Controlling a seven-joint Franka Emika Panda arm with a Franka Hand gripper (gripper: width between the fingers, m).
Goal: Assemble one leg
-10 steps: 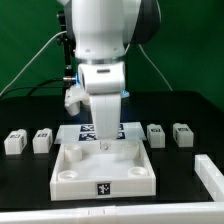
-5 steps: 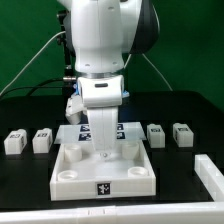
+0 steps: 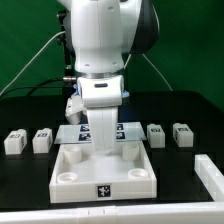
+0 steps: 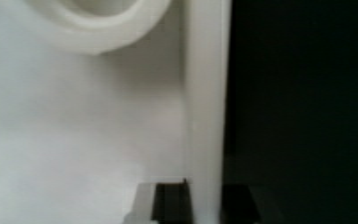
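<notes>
1. Lowered since a second ago, the gripper (image 3: 100, 141) now sits at the far edge of the panel (image 3: 103, 166). Its fingers are nearly closed; I cannot tell whether they are still moving.
2. The wrist view shows panel surface, one round socket (image 4: 101, 24), dark table (image 4: 309, 110) and the gripper's fingers on both sides of the panel's edge.
3. All four legs lie untouched on the table, two at the exterior view's left (image 3: 42, 139) and two at its right (image 3: 156, 133). Leg pickup seems not yet begun.

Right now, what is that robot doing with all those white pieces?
The white robot arm's tool hangs low over the back of the large flat white square panel with round corner sockets. Four small white block-like legs with marker tags lie on the black table, two either side, none fitted yet. The tool is at the panel's edge, its fingers nearly closed; whether they are still moving I cannot tell.
</notes>
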